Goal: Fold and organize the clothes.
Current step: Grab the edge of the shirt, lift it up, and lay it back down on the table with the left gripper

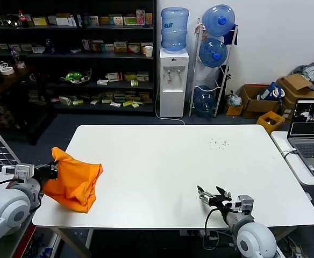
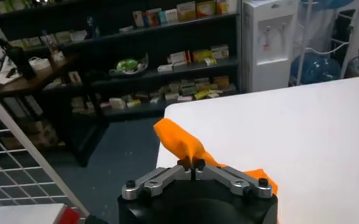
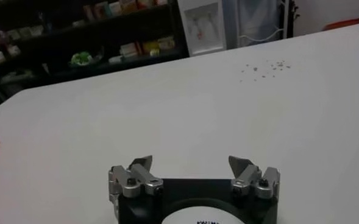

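- T-shirt [image 1: 73, 180]: bright orange, bunched in a loose heap at the left edge of the table [image 1: 162, 161], part of it draped over that edge. No lettering or label visible in this state.
- Left gripper [image 2: 194, 164]: jaws pressed together, pinching a fold of the shirt. In the left wrist view a peak of orange cloth rises just beyond the closed jaws, and more cloth shows off to one side of them.
- Right gripper [image 3: 191, 170]: jaws spread wide, nothing between them, only bare tabletop ahead. It sits near the front edge of the table, well apart from the shirt.
- Handling, judged: light, soft, limp. It holds no shape, sags from any single pinch and should slide easily on the smooth top. Not fragile.
- One pinch point only bunches the cloth; spreading it flat likely needs a second hold, apart from the first.
- Where to grip, judged: a hem corner or shoulder seam, where the cloth is doubled and less likely to slip out. Neither can be picked out in the heap at present.
- Risk, judged: overhanging portion could drag the rest off the table if released here.
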You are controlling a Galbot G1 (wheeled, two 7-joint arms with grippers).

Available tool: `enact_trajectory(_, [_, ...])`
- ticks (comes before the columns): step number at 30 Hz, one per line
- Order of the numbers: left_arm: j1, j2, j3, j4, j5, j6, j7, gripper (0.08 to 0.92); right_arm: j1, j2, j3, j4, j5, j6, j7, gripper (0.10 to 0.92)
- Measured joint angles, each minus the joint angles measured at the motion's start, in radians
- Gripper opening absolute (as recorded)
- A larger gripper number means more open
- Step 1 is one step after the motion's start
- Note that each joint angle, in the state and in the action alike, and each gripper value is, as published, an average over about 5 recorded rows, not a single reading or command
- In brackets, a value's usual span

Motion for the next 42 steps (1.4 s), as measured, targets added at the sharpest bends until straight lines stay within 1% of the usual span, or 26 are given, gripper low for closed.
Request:
enact_trajectory(4, [-0.022,-0.018,0.024,-0.036,-0.055,0.005,-0.043,0.096,-0.012,0.013,0.011,0.006,-0.013,-0.002,0.005,0.823])
enact_trajectory(6, [-0.052,-0.051,0.061,-0.064,-0.094,0.006,-0.081,0.096,-0.02,0.021,0.018,0.01,-0.021,-0.005,0.009,0.823])
enact_trajectory(8, [-0.098,-0.102,0.116,-0.088,-0.139,0.007,-0.129,0.096,-0.03,0.032,0.026,0.015,-0.029,-0.009,0.013,0.823])
enact_trajectory(10, [-0.156,-0.169,0.184,-0.102,-0.185,0.006,-0.18,0.096,-0.042,0.044,0.036,0.021,-0.038,-0.014,0.018,0.823])
enact_trajectory(13, [-0.251,-0.29,0.293,-0.099,-0.24,0.002,-0.253,0.096,-0.062,0.063,0.053,0.033,-0.053,-0.02,0.023,0.823])
enact_trajectory(18, [-0.402,-0.511,0.458,-0.042,-0.295,-0.004,-0.345,0.096,-0.098,0.095,0.08,0.052,-0.074,-0.025,0.03,0.823])
enact_trajectory(23, [-0.503,-0.708,0.575,0.045,-0.301,-0.008,-0.389,0.096,-0.116,0.114,0.09,0.061,-0.085,-0.027,0.033,0.823])
enact_trajectory(28, [-0.552,-0.858,0.642,0.136,-0.269,-0.012,-0.408,0.096,-0.125,0.119,0.096,0.066,-0.088,-0.028,0.034,0.823])
enact_trajectory(32, [-0.574,-0.942,0.673,0.201,-0.228,-0.016,-0.409,0.096,-0.133,0.118,0.102,0.07,-0.088,-0.028,0.034,0.823])
enact_trajectory(36, [-0.591,-0.993,0.688,0.257,-0.189,-0.018,-0.402,0.105,-0.14,0.115,0.107,0.071,-0.089,-0.025,0.03,0.823])
enact_trajectory(38, [-0.594,-1.008,0.693,0.277,-0.171,-0.018,-0.394,0.137,-0.144,0.113,0.111,0.072,-0.093,-0.019,0.025,0.823])
enact_trajectory(42, [-0.591,-1.023,0.696,0.292,-0.139,-0.018,-0.373,0.246,-0.162,0.1,0.124,0.088,-0.107,0.0,0.002,0.823])
